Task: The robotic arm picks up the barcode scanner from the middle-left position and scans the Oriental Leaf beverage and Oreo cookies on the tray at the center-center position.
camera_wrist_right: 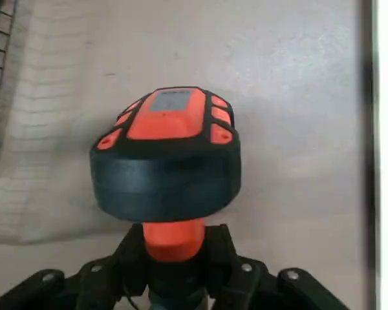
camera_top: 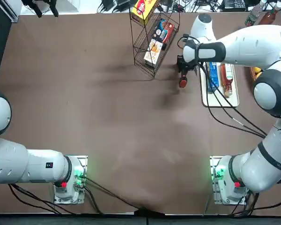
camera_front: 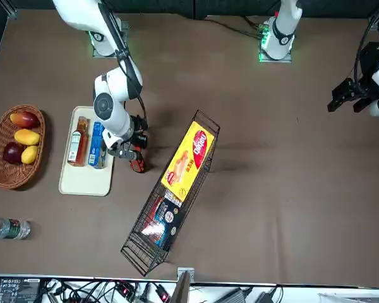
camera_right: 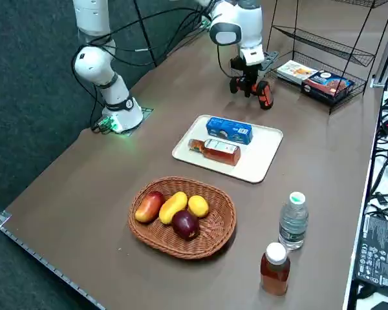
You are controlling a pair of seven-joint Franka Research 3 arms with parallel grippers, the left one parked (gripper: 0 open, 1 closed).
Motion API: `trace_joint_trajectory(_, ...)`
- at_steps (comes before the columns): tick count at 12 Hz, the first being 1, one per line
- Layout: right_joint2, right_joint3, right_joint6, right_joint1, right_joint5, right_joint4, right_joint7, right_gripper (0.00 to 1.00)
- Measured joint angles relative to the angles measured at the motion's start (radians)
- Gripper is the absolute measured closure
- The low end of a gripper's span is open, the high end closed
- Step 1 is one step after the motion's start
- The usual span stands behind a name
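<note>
Right end effector is pinching the scanner by its orange-red neck, head projecting past the fingers. It's over the worktop, between the tray and the wire rack.

Risks, my read:
- Grip is on a narrow round neck under a wide, bulky head. A bump or quick wrist turn could roll the scanner and throw off aim.
- Rack is near on the other side; swinging the wrong way could snag its thin wires.
- Arm cables hang in loose loops over the tray in the top view. A low pass could drag the pack or bottle.
- Bottle lies on its side, round body, so a touch could roll it into the pack or over the rim. Its curve may also bend or hide a code.
- Glossy wrap on the pack could glare; needs a tilt change.

Materials: scanner is a chunky black shell with orange panels and a grey patch. Bottle is clear, reddish-brown drink, white label. Pack is a boxy blue oblong. Tray is flat, smooth white, rounded corners. Basket is round woven brown wicker. Worktop is smooth, matte brown.
</note>
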Motion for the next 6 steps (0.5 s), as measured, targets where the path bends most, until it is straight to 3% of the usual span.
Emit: trace_joint_trajectory(6,0.005,-0.001,0.128,0.001,-0.039,-0.087,-0.014,0.57)
